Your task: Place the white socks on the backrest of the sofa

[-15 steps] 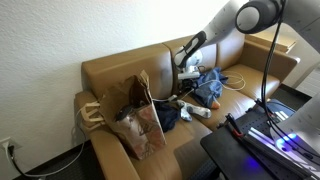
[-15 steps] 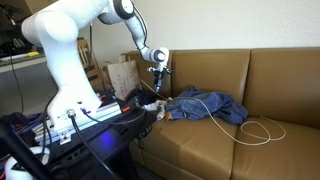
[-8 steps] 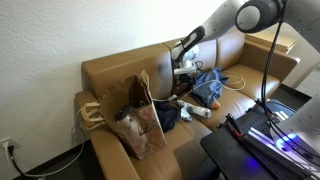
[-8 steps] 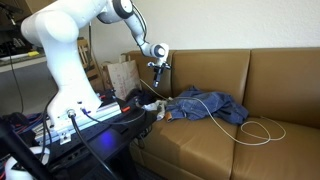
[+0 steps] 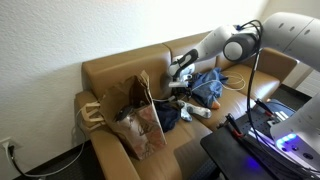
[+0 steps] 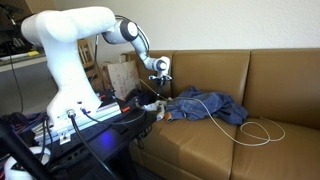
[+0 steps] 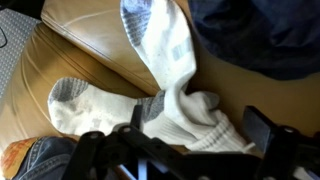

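**Socks not yet in the grip, backrest not yet reached**

The gripper (image 7: 200, 125) has its jaws open above the white socks (image 7: 165, 60). In the wrist view, one grey-toed sock trails away over the brown leather and the other spreads to the side. In both exterior views the gripper (image 6: 160, 66) hangs in front of the sofa's backrest (image 5: 130, 62), well below its top edge, with the white socks lying on the seat.

So the pick-up is still to be done. What remains, I judge, is gripping the socks, carrying them over the top edge and opening the jaws so that they drape there.

A heap of blue clothes (image 6: 205, 103) lies on the seat beside the gripper, and a paper bag (image 5: 135, 110) stands farther along. No brand or writing is legible on the socks, bag or sofa.
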Available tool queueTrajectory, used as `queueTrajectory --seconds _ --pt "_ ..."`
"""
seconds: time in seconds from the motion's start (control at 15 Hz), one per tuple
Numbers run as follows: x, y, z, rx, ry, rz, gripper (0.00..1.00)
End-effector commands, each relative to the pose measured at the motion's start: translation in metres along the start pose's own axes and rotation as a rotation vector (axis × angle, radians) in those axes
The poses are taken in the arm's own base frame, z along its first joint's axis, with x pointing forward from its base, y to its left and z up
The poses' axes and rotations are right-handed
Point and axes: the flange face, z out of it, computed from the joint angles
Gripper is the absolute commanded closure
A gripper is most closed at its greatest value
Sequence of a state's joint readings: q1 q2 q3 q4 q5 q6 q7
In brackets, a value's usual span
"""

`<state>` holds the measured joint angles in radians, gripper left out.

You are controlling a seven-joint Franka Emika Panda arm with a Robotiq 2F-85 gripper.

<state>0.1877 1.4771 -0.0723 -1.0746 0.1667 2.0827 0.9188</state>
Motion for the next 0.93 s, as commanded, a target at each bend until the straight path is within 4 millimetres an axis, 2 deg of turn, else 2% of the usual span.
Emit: queueTrajectory --seconds 0.0,0.2,0.33,0.4,0.47,0.53,0.8,0.87 --pt "0.008 0.027 0.063 -0.018 0.051 0.084 0.00" --pt "0.015 0.044 0.095 0.024 0.094 0.113 0.00" --pt "0.016 0.050 0.102 0.041 0.114 0.118 0.00" --pt "0.016 0.052 0.105 0.046 0.121 0.119 0.25" --pt "0.015 0.053 0.105 0.051 0.125 0.122 0.26" --pt "0.016 0.054 0.105 0.057 0.128 0.127 0.32" --pt "0.019 0.055 0.103 0.078 0.132 0.162 0.63" --pt "0.021 0.056 0.101 0.074 0.121 0.172 0.68"
